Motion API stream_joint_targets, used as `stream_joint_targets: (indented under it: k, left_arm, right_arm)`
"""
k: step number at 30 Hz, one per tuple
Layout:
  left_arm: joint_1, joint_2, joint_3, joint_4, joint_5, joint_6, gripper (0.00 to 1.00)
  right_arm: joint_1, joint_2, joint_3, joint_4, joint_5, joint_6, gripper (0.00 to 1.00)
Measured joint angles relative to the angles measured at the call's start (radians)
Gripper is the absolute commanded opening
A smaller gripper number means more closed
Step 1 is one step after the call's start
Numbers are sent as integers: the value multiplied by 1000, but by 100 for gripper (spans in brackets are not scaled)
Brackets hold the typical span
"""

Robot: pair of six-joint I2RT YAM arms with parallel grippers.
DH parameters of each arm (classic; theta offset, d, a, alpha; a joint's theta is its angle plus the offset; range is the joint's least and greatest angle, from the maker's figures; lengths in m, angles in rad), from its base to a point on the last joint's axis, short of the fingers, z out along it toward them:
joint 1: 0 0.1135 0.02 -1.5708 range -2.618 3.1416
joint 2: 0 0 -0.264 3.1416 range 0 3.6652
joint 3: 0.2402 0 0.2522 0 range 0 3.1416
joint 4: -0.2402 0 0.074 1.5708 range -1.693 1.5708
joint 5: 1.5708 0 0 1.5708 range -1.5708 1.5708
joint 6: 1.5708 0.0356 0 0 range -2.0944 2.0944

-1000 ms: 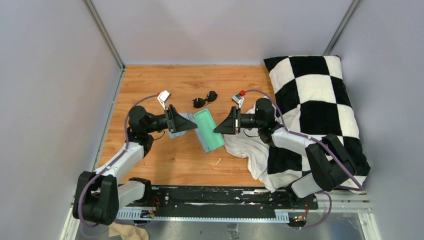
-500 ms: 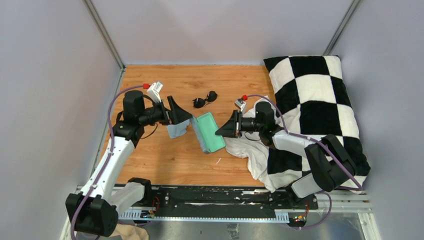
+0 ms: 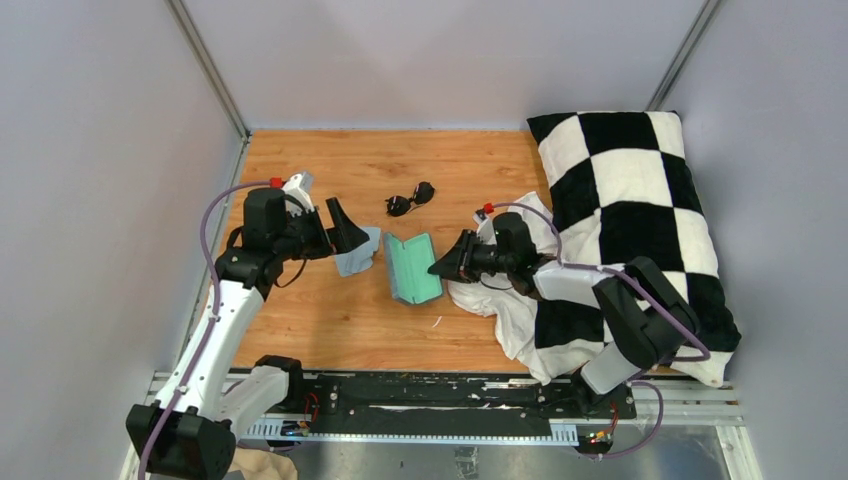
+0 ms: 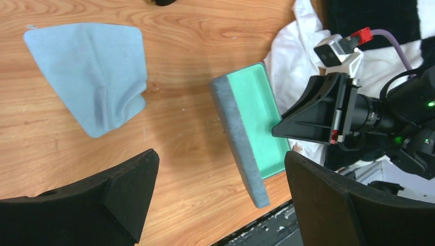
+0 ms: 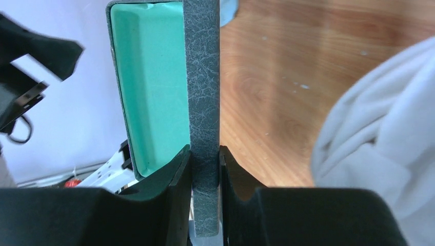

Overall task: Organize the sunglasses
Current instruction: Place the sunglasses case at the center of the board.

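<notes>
Left tool (image 3: 350, 232) now off case (image 3: 415, 268) edge

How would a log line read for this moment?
left gripper: open, empty | right gripper: shut on case wall | sunglasses: loose on table | case: open

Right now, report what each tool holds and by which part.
Right tool pinches the open case by its grey side wall; left tool is open, holding nothing.

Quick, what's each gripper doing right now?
Left gripper: open, holding nothing.
Right gripper: closed on the wall of the open case.
</notes>
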Motion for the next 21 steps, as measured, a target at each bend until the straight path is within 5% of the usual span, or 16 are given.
stream_joint_targets:
  k: [21]
  left_arm:
    - [0, -37, 0, -63, -146, -15, 100]
  right_arm:
    - [142, 396, 132, 233, 147, 134, 0]
